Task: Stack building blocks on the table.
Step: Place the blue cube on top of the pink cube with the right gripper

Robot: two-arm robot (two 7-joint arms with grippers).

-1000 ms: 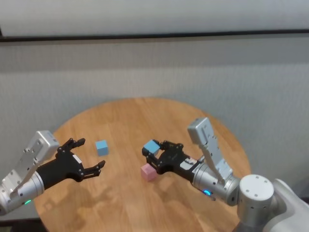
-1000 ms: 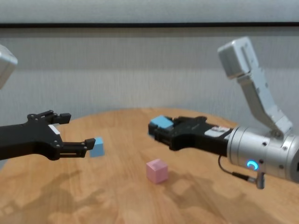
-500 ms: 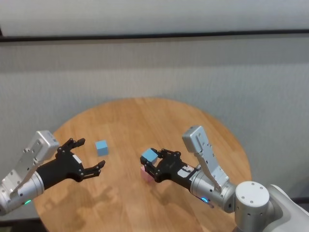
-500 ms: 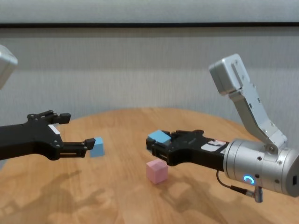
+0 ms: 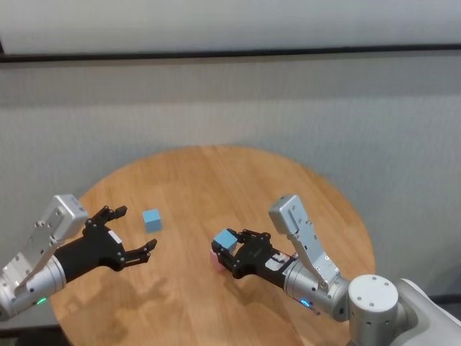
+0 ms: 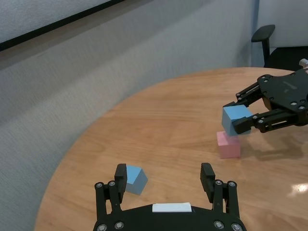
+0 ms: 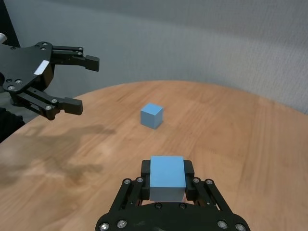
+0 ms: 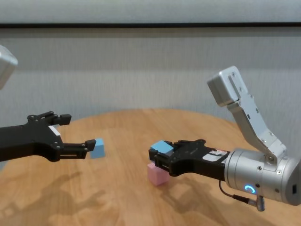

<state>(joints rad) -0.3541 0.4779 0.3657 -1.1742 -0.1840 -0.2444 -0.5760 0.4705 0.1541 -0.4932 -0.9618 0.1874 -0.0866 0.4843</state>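
Table (image 5: 216,180): round top of light honey-coloured wood with visible grain, carrying two of the three blocks. No containers are present.

Right arm: reaches in from the table's near right edge toward its middle. Right tool (image 8: 162,158): fingers clamped together on a light blue block (image 8: 161,146), one finger on each side of it, as the right wrist view shows most plainly (image 7: 167,177). The held block sits directly over the pink block (image 8: 156,174). The left wrist view shows their faces meeting or very nearly so, with the blue one set slightly askew (image 6: 236,119); whether it bears full weight cannot be told.

Left arm: held above the table's near left edge. Left tool (image 5: 128,234): fingers wide apart, holding and touching nothing.

Pink block: on the table near its middle, toward the near edge. The head view hides all but a sliver of it behind the right tool; the chest and left wrist views show it well (image 6: 228,145).

Second light blue block (image 5: 151,220): rests alone on the table's left half, just beyond the left tool's fingertips and well apart from the other two blocks.
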